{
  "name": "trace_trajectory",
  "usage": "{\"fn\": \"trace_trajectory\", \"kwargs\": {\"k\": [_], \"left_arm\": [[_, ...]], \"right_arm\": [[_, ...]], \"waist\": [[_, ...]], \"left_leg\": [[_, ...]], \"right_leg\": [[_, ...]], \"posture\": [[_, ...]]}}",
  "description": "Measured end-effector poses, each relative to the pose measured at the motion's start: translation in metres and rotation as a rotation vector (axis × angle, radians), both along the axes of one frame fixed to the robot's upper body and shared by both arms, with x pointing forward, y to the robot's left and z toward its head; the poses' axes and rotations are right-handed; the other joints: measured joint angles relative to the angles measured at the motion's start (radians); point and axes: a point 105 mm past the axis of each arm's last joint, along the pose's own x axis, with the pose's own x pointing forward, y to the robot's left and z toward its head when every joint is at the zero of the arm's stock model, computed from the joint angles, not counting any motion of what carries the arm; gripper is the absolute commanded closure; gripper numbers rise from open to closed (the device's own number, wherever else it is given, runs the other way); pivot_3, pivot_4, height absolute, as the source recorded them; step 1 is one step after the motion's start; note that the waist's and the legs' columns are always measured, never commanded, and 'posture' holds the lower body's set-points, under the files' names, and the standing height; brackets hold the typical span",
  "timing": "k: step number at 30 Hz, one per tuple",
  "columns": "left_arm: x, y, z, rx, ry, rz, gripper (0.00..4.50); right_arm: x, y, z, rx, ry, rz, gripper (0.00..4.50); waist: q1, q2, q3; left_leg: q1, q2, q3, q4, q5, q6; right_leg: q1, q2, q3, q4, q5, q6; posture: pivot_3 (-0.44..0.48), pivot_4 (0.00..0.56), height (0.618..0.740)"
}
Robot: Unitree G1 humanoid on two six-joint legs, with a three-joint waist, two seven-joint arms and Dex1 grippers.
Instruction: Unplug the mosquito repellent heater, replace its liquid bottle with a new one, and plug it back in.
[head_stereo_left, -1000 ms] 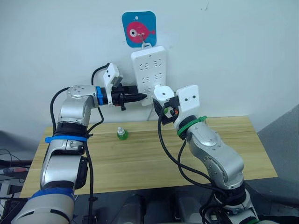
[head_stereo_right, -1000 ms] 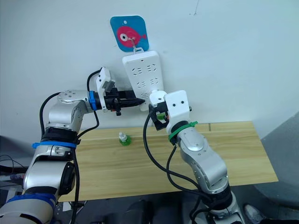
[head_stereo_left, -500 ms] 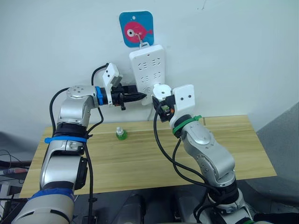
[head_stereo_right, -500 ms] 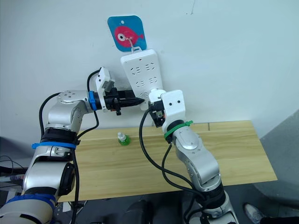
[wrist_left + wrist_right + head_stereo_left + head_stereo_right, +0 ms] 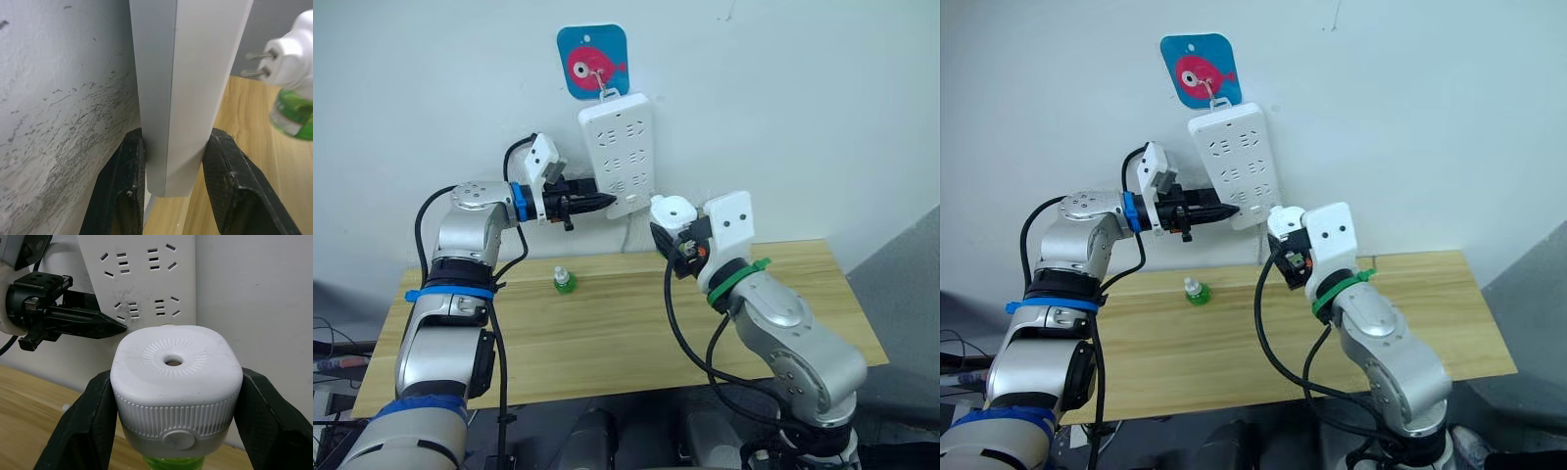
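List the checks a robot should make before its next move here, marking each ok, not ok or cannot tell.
1. Mosquito repellent heater clamped in right gripper: ok.
2. Heater free of power strip, prongs bare: ok.
3. Left gripper pinching the strip's lower edge to steady it: ok.
4. Old green bottle unscrewed from heater: not ok.
5. New bottle upright on table: ok.
6. New bottle's cap removed: cannot tell.
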Motion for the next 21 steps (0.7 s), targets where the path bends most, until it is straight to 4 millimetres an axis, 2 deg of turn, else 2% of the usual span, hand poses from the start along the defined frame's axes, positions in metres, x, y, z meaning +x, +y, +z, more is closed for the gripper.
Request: {"fn": "trace_trajectory", "kwargs": {"k": [1, 3, 4, 5, 6, 7, 9, 11, 14, 17, 19, 21], "left_arm": [[0.000, 0.002, 0.000, 0.004, -0.001, 0.005, 3.21], [-0.001, 0.010, 0.000, 0.019, -0.007, 0.018, 2.49], [-0.001, 0.016, 0.000, 0.037, -0.018, 0.036, 2.22], [-0.001, 0.021, -0.001, 0.050, -0.024, 0.049, 2.17], [0.000, 0.025, 0.000, 0.059, -0.031, 0.061, 1.83], [-0.001, 0.027, -0.001, 0.075, -0.050, 0.067, 1.83], [-0.010, 0.053, -0.010, 0.134, -0.105, 0.137, 1.85], [-0.024, 0.068, -0.015, 0.149, -0.122, 0.173, 1.85], [-0.042, 0.080, -0.013, 0.131, -0.130, 0.225, 1.85], [-0.061, 0.082, -0.008, 0.129, -0.132, 0.243, 1.85], [-0.074, 0.075, -0.009, 0.121, -0.102, 0.217, 1.85], [-0.088, 0.058, -0.013, 0.103, -0.053, 0.151, 1.85]], "right_arm": [[0.001, -0.003, 0.000, 0.000, 0.003, -0.006, 1.58], [0.003, -0.011, 0.000, 0.005, 0.011, -0.018, 1.58], [0.004, -0.015, 0.000, 0.009, 0.014, -0.025, 1.58], [0.005, -0.018, 0.000, 0.011, 0.015, -0.031, 1.58], [0.006, -0.022, 0.000, 0.015, 0.016, -0.044, 1.58], [0.007, -0.023, 0.002, 0.019, 0.014, -0.047, 1.58], [0.005, -0.023, 0.005, 0.050, 0.012, -0.015, 1.58], [0.005, -0.028, 0.008, 0.079, 0.009, -0.024, 1.58], [0.006, -0.034, 0.011, 0.126, 0.008, -0.036, 1.58], [0.004, -0.034, 0.012, 0.166, 0.015, -0.014, 1.58], [0.004, -0.033, 0.014, 0.208, 0.020, 0.000, 1.58], [0.003, -0.032, 0.016, 0.276, 0.030, 0.015, 1.58]], "waist": [[-0.002, 0.000, 0.000], [-0.009, 0.000, 0.000], [-0.015, 0.000, 0.000], [-0.019, 0.000, 0.000], [-0.021, 0.000, 0.000], [-0.022, 0.000, 0.000], [-0.038, 0.000, 0.000], [-0.045, 0.000, 0.000], [-0.040, 0.000, 0.000], [-0.027, 0.000, 0.000], [-0.017, 0.000, 0.000], [-0.006, 0.000, 0.000]], "left_leg": [[0.000, 0.000, 0.000, 0.000, 0.001, 0.000], [0.000, 0.000, 0.000, 0.000, 0.002, 0.000], [0.000, 0.000, 0.000, 0.000, 0.003, 0.000], [0.000, 0.000, 0.000, 0.000, 0.003, 0.001], [0.000, 0.000, 0.000, -0.001, 0.003, 0.001], [0.000, 0.000, 0.000, -0.001, 0.003, 0.001], [0.001, 0.000, 0.001, -0.002, 0.003, 0.001], [0.000, 0.001, 0.001, -0.004, 0.003, 0.001], [-0.001, 0.001, -0.001, -0.006, 0.003, 0.000], [-0.001, 0.001, 0.000, -0.007, 0.003, 0.000], [0.000, 0.001, 0.000, -0.008, 0.003, 0.000], [0.000, 0.001, 0.000, -0.008, 0.003, 0.000]], "right_leg": [[0.000, 0.000, 0.000, 0.000, 0.000, 0.000], [0.000, 0.000, 0.000, 0.000, 0.000, 0.000], [0.000, 0.000, 0.000, 0.000, 0.001, -0.002], [0.000, 0.000, 0.000, 0.001, 0.001, -0.002], [0.000, 0.000, 0.000, 0.001, 0.001, -0.002], [0.000, 0.000, 0.000, 0.001, 0.001, -0.002], [-0.002, 0.000, 0.001, 0.001, 0.001, -0.002], [-0.003, 0.000, 0.001, 0.002, 0.001, -0.002], [-0.004, 0.000, 0.000, 0.002, 0.001, -0.002], [-0.004, 0.000, 0.000, 0.002, 0.001, -0.002], [-0.004, 0.000, 0.000, 0.002, 0.001, -0.002], [-0.004, 0.000, 0.000, 0.002, 0.001, -0.002]], "posture": [[-0.237, 0.198, 0.740], [-0.235, 0.198, 0.740], [-0.235, 0.198, 0.740], [-0.232, 0.198, 0.740], [-0.230, 0.200, 0.740], [-0.229, 0.200, 0.740], [-0.215, 0.200, 0.740], [-0.201, 0.199, 0.740], [-0.159, 0.193, 0.740], [-0.126, 0.186, 0.740], [-0.117, 0.184, 0.740], [-0.110, 0.181, 0.740]]}}
